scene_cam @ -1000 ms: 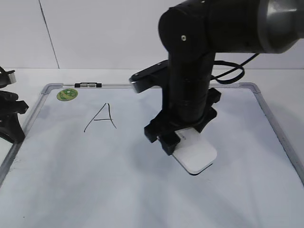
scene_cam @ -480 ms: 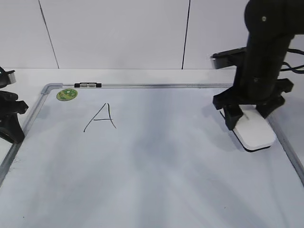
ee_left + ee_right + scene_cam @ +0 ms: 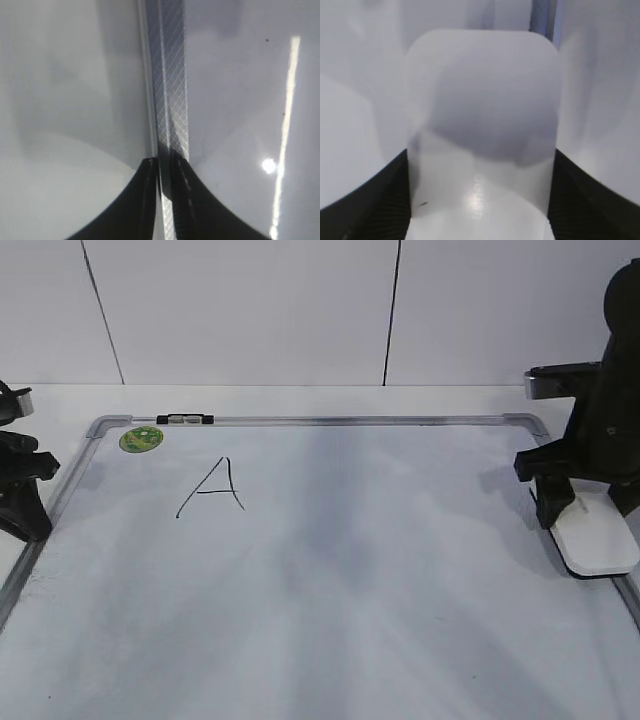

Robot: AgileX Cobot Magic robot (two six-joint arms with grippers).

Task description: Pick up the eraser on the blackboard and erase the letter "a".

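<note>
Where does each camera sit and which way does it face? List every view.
Exterior: from the front, slanting down at the blackboard; right claw on the eraser, left arm at the edge.
Left wrist: above the left claw, looking down at the board frame.
Right wrist: looks down over its claw at the eraser.
Exterior and right wrist share the eraser.

White eraser (image 3: 598, 538) with a black underside; white blackboard (image 3: 330, 580), silver-framed (green sticker (image 3: 141, 439) at ten o'clock); black capital A (image 3: 214, 489); black grippers.
</note>
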